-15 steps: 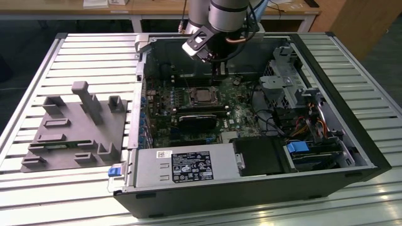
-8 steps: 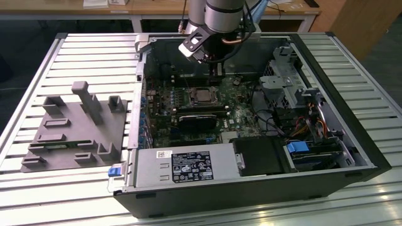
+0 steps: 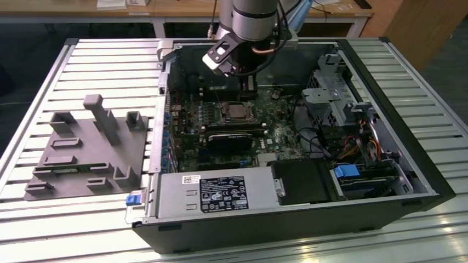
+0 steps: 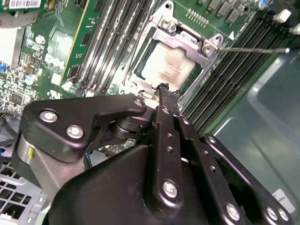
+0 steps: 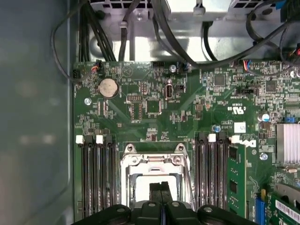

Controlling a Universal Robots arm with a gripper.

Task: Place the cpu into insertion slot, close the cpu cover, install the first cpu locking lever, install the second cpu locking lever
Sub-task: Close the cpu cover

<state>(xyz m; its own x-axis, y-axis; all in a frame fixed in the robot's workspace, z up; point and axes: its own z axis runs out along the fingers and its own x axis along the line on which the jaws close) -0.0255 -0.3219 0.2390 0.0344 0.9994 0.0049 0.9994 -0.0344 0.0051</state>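
- Silver slats make up the table (image 3: 87,60). An open computer case (image 3: 292,227) sits on it, with a grey holder block (image 3: 80,148) lying beside the case on the exterior view's left.
- The exterior view shows the whole case and the grey power box (image 3: 212,194). The arm reaches down into the case and its top is cut off.
- The end effector (image 3: 250,89) hangs just above the cpu (image 3: 235,111), which looks tiny in this view.
- In the second wrist view the cpu (image 4: 166,69) is much easier to see. It is a flat, pale silver square with a brownish smudge, and it lies inside the insertion slot (image 4: 194,79).
- The cpu cover (image 4: 178,37) is a shiny frame and lies flat around the chip.
- A thin locking lever (image 4: 253,48) sticks out from one corner, over the long memory slots (image 4: 229,77).
- The end effector (image 4: 163,90) is clenched, with its two black fingers pressed together and nothing between them. Its tip is right over the edge of the chip.
- The first wrist view shows a round coin battery (image 5: 108,87) and the green board. There the clenched end effector (image 5: 160,190) hides part of the cover (image 5: 152,161).
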